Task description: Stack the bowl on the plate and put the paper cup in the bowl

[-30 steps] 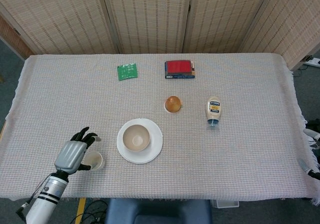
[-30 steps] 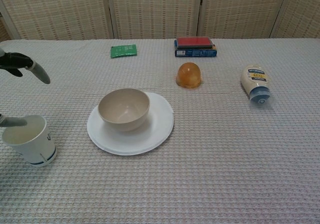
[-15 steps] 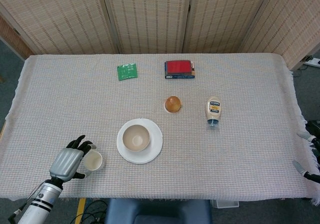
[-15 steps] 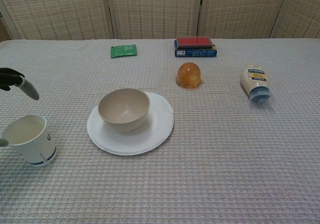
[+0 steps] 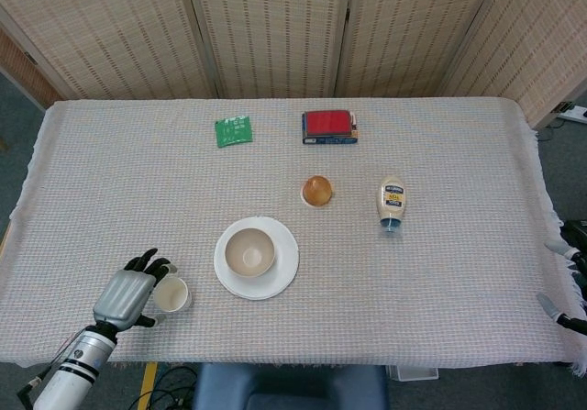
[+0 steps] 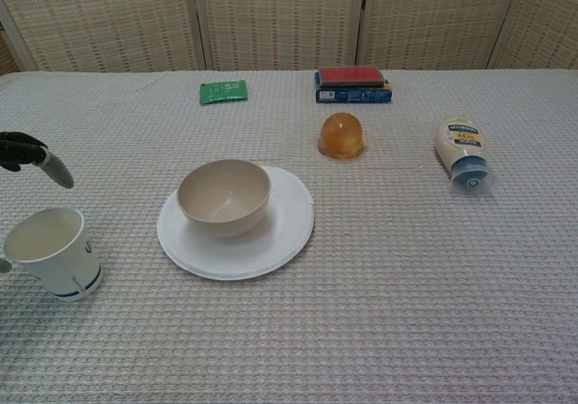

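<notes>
A: One bowl [image 5: 250,251] sits upright on the plate [image 5: 285,266], both near the front edge of the table [image 5: 459,272], left of centre. The bowl is off-centre on the plate, toward its left side.

B: And the cup [image 5: 171,293]?

A: It stands upright on the cloth, left of the plate and apart from it, mouth open upward. In the chest view the cup [image 6: 50,251] shows a dark stripe near its base.

B: State of the left hand [image 5: 128,293]?

A: It lies just left of the cup, fingers spread and reaching along the cup's far side. Whether any finger touches the cup cannot be told from the head view. In the chest view one fingertip [image 6: 56,168] hangs above and behind the cup, clear of it. The hand is released, grasping nothing.

B: The right hand [image 5: 567,282]?

A: Only fingertips show at the right edge of the head view, off the table. It is open and idle, holding nothing.

B: Other items?

A: An orange dome [image 5: 317,190] behind the plate, a sauce bottle [image 5: 392,203] lying on its side to the right, a red-topped box [image 5: 329,126] and a green packet [image 5: 234,131] near the far edge.
</notes>
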### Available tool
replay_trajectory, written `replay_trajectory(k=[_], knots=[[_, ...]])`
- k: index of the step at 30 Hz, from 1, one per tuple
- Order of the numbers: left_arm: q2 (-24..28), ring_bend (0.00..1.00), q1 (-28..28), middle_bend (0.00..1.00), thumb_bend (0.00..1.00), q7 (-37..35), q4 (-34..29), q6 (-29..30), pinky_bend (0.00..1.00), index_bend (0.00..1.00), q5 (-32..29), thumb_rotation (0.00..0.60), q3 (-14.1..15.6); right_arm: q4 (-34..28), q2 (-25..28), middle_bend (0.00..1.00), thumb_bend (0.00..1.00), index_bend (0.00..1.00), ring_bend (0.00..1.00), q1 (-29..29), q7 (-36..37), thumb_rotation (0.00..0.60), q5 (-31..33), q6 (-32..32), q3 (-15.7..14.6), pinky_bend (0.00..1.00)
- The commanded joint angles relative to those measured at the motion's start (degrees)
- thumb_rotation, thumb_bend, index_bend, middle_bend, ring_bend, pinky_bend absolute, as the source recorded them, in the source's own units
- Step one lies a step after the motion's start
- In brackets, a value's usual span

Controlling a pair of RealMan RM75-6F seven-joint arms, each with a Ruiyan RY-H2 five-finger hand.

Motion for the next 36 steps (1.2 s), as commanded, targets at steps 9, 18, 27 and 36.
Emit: replay_trajectory(k=[9,18,27,36], knots=[[-2.7,0.01,-0.7,0.21,0.19,-0.2,3.1,-1.1,0.2,0.26,-0.1,0.6,0.2,0.0,0.0,0.01,0.28,0.17,0.0,-0.1,-0.1,0.6,-0.3,0.2,-0.1,0.0],[-3.6,0.01,-1.9,0.21,0.19,-0.2,5.1,-3.0,0.2,0.25,-1.6,0.6,-0.1,0.0,-0.1,0.0,0.28,0.17,0.0,0.0,-0.3,0.6,-0.4,0.2,-0.2,0.0],[-3.4,0.01,-2.8,0.21,0.19,0.5,5.6,-3.5,0.2,0.29,-2.8,0.6,-0.1,0.2,0.1,0.0,0.28,0.17,0.0,0.1,-0.1,0.6,-1.0,0.2,-0.6,0.0],[-4.2,0.01,-2.6,0.21,0.19,-0.1,6.6,-2.6,0.2,0.4,-2.2,0.6,0.0,0.2,0.0,0.0,0.28,0.17,0.0,0.1,-0.4,0.6,-1.0,0.1,-0.6,0.0]])
